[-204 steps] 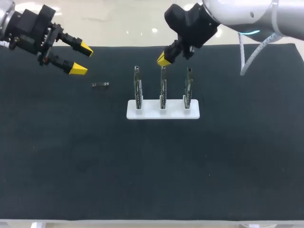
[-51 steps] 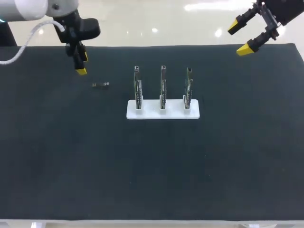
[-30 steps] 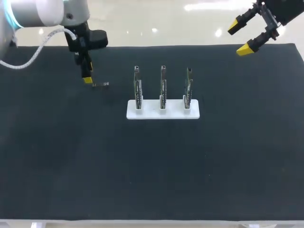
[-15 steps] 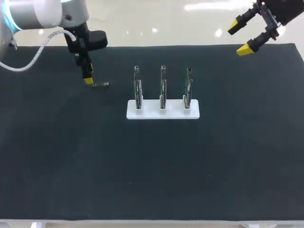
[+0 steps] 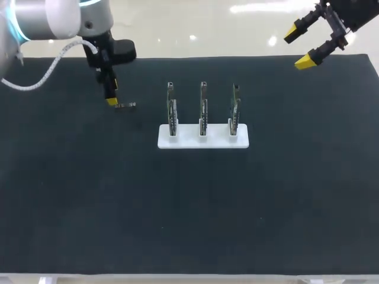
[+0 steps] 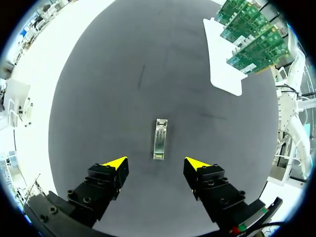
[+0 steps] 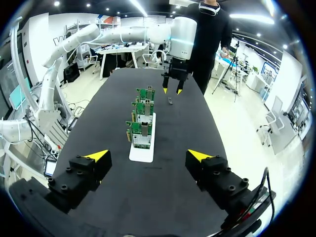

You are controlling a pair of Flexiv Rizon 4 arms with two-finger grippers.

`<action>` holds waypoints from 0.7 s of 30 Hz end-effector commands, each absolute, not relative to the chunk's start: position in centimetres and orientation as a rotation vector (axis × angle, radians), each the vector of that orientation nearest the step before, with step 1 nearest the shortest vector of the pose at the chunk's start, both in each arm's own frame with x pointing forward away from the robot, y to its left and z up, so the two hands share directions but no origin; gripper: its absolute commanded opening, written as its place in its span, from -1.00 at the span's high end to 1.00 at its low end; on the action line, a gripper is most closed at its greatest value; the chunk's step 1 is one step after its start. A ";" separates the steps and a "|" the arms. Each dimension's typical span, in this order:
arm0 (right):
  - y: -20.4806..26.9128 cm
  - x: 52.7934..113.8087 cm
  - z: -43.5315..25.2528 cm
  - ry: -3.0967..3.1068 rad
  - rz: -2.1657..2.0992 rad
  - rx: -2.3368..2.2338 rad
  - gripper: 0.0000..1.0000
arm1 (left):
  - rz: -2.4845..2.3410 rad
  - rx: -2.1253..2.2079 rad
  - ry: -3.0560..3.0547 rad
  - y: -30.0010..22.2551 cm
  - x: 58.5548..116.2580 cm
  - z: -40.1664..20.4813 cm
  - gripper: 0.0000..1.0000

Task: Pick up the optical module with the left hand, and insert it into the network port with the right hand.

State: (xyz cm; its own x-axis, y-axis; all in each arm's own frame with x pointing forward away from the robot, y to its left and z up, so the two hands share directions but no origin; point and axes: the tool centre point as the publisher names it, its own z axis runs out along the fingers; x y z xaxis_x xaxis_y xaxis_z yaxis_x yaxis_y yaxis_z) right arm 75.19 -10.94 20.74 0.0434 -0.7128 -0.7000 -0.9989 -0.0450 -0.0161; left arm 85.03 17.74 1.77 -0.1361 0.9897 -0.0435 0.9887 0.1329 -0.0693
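The black table (image 5: 189, 207) is being occupied toward its far middle by a white stand (image 5: 203, 137), in which three green circuit boards (image 5: 203, 106) are being held upright in a row. Their ports are small but can be made out. The left arm (image 5: 53, 15) is being seen entering from the far left. Its left gripper (image 6: 157, 163) is being held low over the far-left part of the table, fingers spread wide with nothing between them. The right gripper (image 5: 298, 48) is being held high over the far-right corner, likewise spread and empty, well apart from everything.

The optical module (image 5: 125, 105) is being seen lying flat on the table, left of the stand and apart from it. The left gripper is by far the nearer, its yellow tip being shown at the module's left end. In the left wrist view the module is being shown just ahead of the gap between the fingers. Its long axis is running away from the gripper, so the fingers are judged set to close across its narrow width. It is being seen as a small, slim metallic bar.
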 end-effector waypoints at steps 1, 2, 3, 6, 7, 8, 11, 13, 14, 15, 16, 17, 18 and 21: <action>-10.9 75.2 20.7 1.719 0.725 -1.812 -1.00 | 0.104 -2.075 -2.357 17.6 84.7 0.7 -1.00; -10.9 75.2 20.7 1.719 0.725 -1.812 -1.00 | 0.102 -2.076 -2.358 17.6 84.7 0.7 -1.00; -10.9 75.2 20.7 1.719 0.725 -1.812 -1.00 | 0.101 -2.076 -2.358 17.6 84.7 0.7 -1.00; -10.9 75.2 20.7 1.719 0.725 -1.812 -1.00 | 0.093 -2.074 -2.364 17.6 84.7 0.2 -1.00; -10.9 75.2 20.7 1.719 0.725 -1.812 -1.00 | 0.089 -2.075 -2.365 17.6 84.6 0.0 -1.00; -10.9 75.2 20.7 1.719 0.725 -1.812 -1.00 | 0.087 -2.076 -2.364 17.6 84.6 -0.2 -1.00; -10.9 75.2 20.7 1.719 0.725 -1.812 -1.00 | 0.078 -2.088 -2.367 17.5 84.5 -0.5 -1.00; -10.9 75.2 20.7 1.719 0.725 -1.812 -1.00 | 0.075 -2.099 -2.372 17.5 84.4 -0.5 -1.00; -10.9 75.2 20.7 1.719 0.725 -1.812 -1.00 | 0.076 -2.099 -2.372 17.5 84.3 -0.5 -1.00; -10.9 75.2 20.7 1.719 0.725 -1.812 -1.00 | 0.077 -2.099 -2.372 17.5 84.3 -0.5 -1.00; -10.9 75.2 20.7 1.719 0.725 -1.812 -1.00 | 0.076 -2.103 -2.373 17.4 84.2 -0.5 -1.00; -10.9 75.2 20.7 1.719 0.725 -1.812 -1.00 | 0.075 -2.104 -2.375 17.4 84.1 -0.6 -1.00; -10.9 75.2 20.7 1.719 0.725 -1.812 -1.00 | 0.074 -2.104 -2.375 17.4 84.1 -0.6 -1.00; -10.9 75.2 20.7 1.719 0.725 -1.812 -1.00 | 0.070 -2.108 -2.375 17.5 84.0 -0.7 -1.00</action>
